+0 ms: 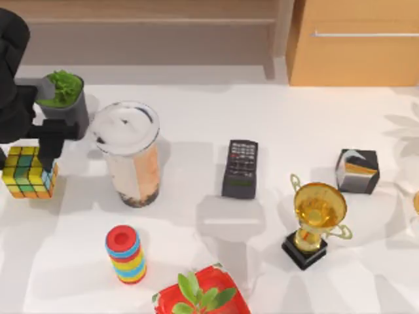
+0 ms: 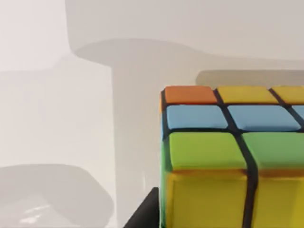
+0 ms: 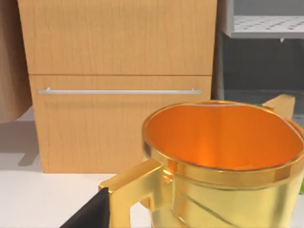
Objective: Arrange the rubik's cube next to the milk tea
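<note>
The bench (image 1: 275, 111) is crowded. A dark pot with a green plant (image 1: 64, 98) stands at the far left, at about 10 o'clock from the milk tea (image 1: 129, 154) and just beside it. A remote (image 1: 240, 168) lies flat at 3 o'clock from the milk tea, with open bench between them. Further toward 3 o'clock a gold trophy (image 1: 317, 222) stands on a black base, and a black cube (image 1: 357, 171) sits at 1 o'clock from the trophy. A ring stack (image 1: 125, 254) stands at 6 o'clock from the milk tea, and a red pot with green leaves (image 1: 203, 296) is cut by the near edge. Nothing lies between the cube and the milk tea.

The cube (image 1: 29, 173) is at the left edge, at 9 o'clock from the milk tea, near it but apart. The left gripper (image 1: 47, 140) sits at the cube's far top edge, with a dark finger (image 1: 50, 149) laid against the cube's upper right corner. In the left wrist view the cube (image 2: 232, 156) is seen close, with a dark finger tip (image 2: 145, 213) just beside its side face; whether the fingers are clamped on the cube or loose cannot be told.

In the right wrist view the trophy (image 3: 223, 161) is close in front of a wooden cabinet (image 3: 118, 85), and the state of the right fingers cannot be told.
</note>
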You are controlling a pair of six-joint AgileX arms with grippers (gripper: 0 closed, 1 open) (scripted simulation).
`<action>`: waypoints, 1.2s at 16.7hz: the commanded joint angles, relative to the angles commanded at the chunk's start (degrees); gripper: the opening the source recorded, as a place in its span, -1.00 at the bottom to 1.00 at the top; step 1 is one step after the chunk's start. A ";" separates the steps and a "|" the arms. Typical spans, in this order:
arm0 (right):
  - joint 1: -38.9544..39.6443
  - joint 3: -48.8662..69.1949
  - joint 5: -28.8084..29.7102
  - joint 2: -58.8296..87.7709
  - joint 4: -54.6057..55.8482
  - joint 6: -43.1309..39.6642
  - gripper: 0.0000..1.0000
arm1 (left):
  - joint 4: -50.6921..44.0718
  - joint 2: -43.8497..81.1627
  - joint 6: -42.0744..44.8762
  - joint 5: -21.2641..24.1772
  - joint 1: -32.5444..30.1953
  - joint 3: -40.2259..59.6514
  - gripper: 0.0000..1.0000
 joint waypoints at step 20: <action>0.00 0.00 0.00 0.00 0.00 0.00 1.00 | 0.00 0.00 0.00 0.00 0.00 0.00 1.00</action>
